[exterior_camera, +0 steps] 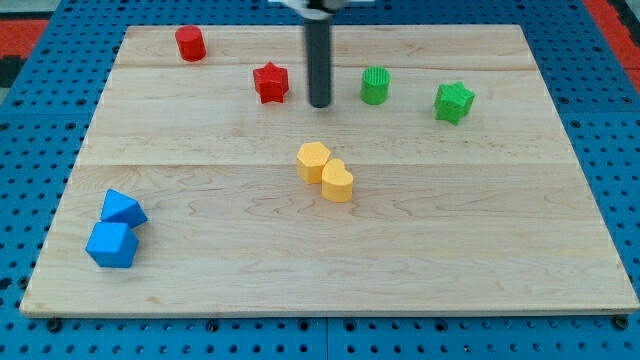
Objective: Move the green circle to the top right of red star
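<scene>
My tip [319, 103] rests on the tabletop [200, 260] between the red star [270, 82] and the green circle [374, 86], touching neither; no hand shows.

Wooden table top [480, 250] with coloured blocks [325, 172]

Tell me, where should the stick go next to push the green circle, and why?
Probably my tip should swing round to the green circle's lower right side. Now it sits between the red star and the circle, so pushing from here would send the circle away. It needs nudging up and left, toward the star's top right.
</scene>
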